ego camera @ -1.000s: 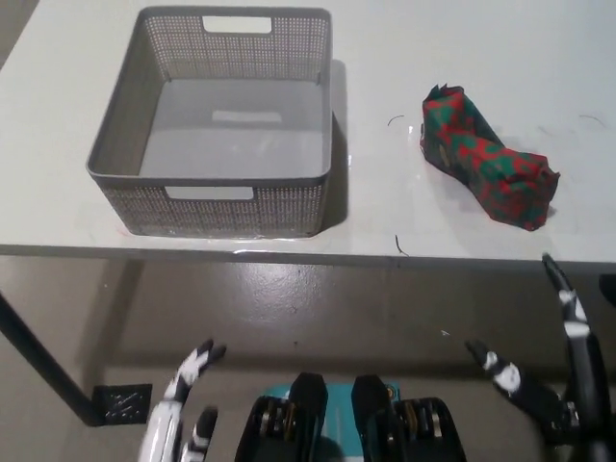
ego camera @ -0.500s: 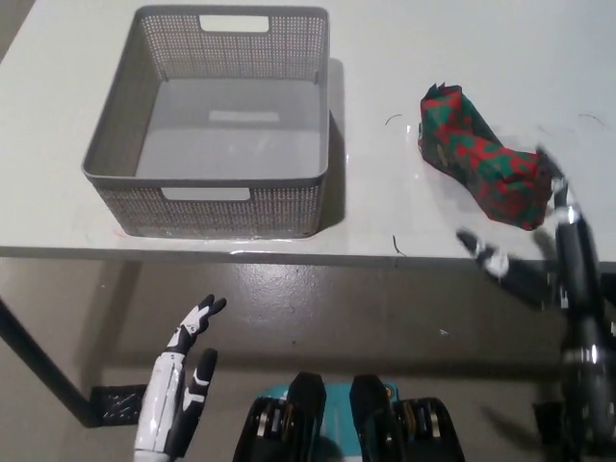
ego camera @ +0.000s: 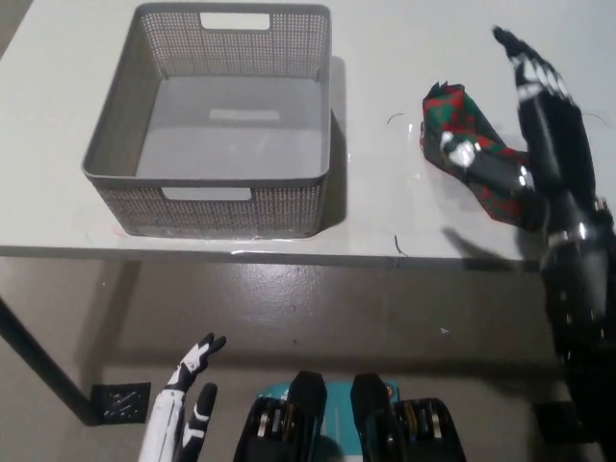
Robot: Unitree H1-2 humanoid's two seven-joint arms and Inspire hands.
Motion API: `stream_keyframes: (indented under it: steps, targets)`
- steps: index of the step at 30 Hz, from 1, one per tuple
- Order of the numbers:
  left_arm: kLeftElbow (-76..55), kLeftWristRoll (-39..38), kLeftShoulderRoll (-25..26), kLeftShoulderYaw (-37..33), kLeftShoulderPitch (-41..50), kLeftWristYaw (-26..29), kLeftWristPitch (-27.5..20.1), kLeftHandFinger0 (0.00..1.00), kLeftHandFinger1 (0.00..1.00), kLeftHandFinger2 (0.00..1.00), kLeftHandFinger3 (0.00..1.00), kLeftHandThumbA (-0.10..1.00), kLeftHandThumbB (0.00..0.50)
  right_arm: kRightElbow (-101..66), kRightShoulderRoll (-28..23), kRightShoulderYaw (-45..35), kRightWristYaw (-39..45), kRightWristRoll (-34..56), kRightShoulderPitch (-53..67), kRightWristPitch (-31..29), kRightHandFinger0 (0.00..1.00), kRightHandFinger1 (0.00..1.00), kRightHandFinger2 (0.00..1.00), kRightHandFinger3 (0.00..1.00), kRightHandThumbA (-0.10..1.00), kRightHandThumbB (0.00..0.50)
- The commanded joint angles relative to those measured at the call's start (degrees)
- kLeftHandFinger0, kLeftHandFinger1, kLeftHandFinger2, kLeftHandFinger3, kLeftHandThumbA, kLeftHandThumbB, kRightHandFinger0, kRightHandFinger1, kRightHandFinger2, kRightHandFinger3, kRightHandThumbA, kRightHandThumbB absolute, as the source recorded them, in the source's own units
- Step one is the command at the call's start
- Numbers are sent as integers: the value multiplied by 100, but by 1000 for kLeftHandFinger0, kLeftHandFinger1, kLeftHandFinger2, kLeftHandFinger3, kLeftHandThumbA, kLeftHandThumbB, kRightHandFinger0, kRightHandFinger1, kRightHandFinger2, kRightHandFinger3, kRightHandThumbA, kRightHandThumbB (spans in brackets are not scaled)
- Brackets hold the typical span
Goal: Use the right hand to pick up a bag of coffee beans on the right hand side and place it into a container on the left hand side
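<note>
A red and green patterned bag of coffee beans (ego camera: 452, 130) lies on the white table (ego camera: 385, 221) at the right. My black right hand (ego camera: 534, 135) hovers over the bag's right half with its fingers spread, open, and hides that end of the bag. To the left stands a grey mesh basket (ego camera: 130, 120) with cut-out handles, nothing inside it. My white left hand (ego camera: 183, 409) hangs low at the bottom left, below the table edge, open.
The table's front edge (ego camera: 289, 255) runs across the picture, with grey floor (ego camera: 318, 308) below it. A black table leg and foot (ego camera: 58, 385) show at the lower left. Bare tabletop lies between basket and bag.
My right hand has risen from below the table edge and moved forward over the bag's right end. The left hand has dropped slightly at the bottom left.
</note>
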Motion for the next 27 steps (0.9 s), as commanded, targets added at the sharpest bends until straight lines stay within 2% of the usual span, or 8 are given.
stream_keyframes:
  steps: [1, 3, 7, 11, 15, 21, 24, 27]
  targets:
    - [-383, -30, 27, -147, 186, -164, -101, 1000, 1000, 1000, 1000, 1000, 412, 700, -522, 576, 1551, -1116, -1568, 1325, 1000, 1000, 1000, 1000, 870, 500]
    - [-423, -15, 12, -168, 240, -147, -88, 1000, 1000, 1000, 1000, 1000, 416, 1179, -552, 832, 1871, -1227, -1932, 1509, 1000, 1000, 1000, 1000, 869, 500]
    - [-455, -12, -3, -213, 306, -128, -113, 1000, 1000, 1000, 1000, 1000, 434, 1799, -496, 1054, 2233, -1413, -2324, 1521, 1000, 1000, 1000, 1000, 855, 500]
    - [-531, -55, 16, -257, 398, -141, -127, 1000, 1000, 1000, 1000, 1000, 433, 2643, -530, 1452, 2191, -1457, -2723, 1521, 1000, 1000, 1000, 1000, 809, 500]
    - [-562, -115, 71, -252, 402, -165, -161, 1000, 1000, 1000, 1000, 1000, 432, 3107, -521, 1615, 2105, -1365, -2964, 1521, 1000, 1000, 1000, 1000, 852, 500]
    - [-614, -108, 65, -278, 423, -205, -172, 1000, 1000, 1000, 1000, 1000, 439, 3324, -307, 1547, 2276, -1421, -2952, 1521, 1000, 1000, 1000, 1000, 845, 500]
    - [-643, -99, 47, -281, 474, -200, -180, 1000, 1000, 1000, 1000, 1000, 443, 3348, -267, 1578, 2412, -1507, -2875, 1521, 1000, 1000, 1000, 1000, 787, 500]
    - [-679, -114, 42, -256, 556, -182, -219, 1000, 1000, 1000, 1000, 1000, 443, 3380, -313, 1698, 2558, -1655, -2792, 1521, 1000, 1000, 1000, 1000, 822, 500]
